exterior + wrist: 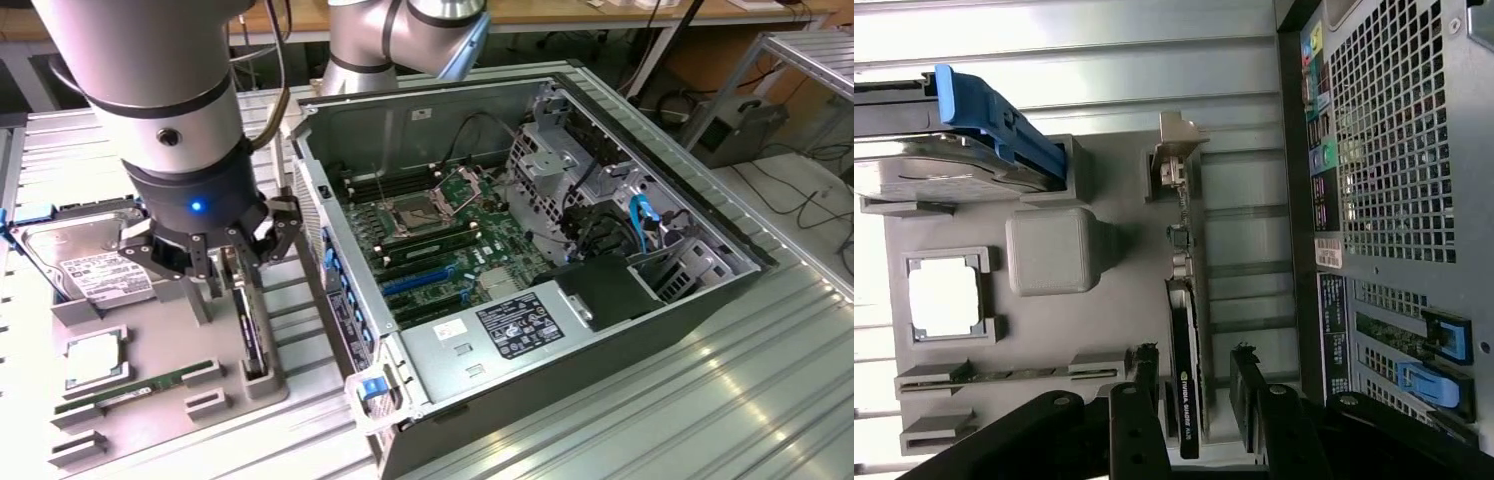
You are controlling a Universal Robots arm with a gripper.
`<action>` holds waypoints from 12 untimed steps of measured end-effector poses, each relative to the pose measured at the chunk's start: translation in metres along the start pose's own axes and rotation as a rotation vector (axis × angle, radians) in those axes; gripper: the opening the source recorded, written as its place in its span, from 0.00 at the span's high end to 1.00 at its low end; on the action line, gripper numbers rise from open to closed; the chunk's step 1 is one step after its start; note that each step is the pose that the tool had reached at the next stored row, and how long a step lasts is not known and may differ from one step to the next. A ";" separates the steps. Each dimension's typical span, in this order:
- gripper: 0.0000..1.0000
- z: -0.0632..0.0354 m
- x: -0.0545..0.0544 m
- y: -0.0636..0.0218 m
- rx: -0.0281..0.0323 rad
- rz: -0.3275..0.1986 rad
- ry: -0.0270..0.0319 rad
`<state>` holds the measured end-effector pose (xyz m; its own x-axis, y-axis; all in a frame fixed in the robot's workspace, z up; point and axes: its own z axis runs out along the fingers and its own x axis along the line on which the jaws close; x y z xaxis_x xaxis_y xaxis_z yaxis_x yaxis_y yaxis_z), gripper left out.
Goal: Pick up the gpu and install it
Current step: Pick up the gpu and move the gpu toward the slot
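The black two-fingered gripper (1192,355) is hanging, jaws spread, astride the thin black gpu card (1187,320) standing edgewise in a grey moulded tray (158,345) at nine o'clock of the open black computer case (400,125), seemingly untouched; light, stiff, fragile, it is asking for a flat-face pinch.

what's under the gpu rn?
The gpu stands on edge in a slot block of the grey fixture tray. Its lower edge is hidden in the slot. The open gripper straddles it from above.
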<state>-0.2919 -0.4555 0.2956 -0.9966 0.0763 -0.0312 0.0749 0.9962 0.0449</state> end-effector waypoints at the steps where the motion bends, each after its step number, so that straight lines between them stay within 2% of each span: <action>1: 0.58 0.0026 0.000 -0.0001 0.0001 0.000 0.0001; 7: 0.58 0.0164 0.001 -0.0008 -0.0007 0.000 0.0001; 12: 0.58 0.0264 0.001 -0.0012 -0.0052 0.002 0.0004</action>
<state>-0.2919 -0.4555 0.2692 -0.9965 0.0780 -0.0308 0.0764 0.9958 0.0502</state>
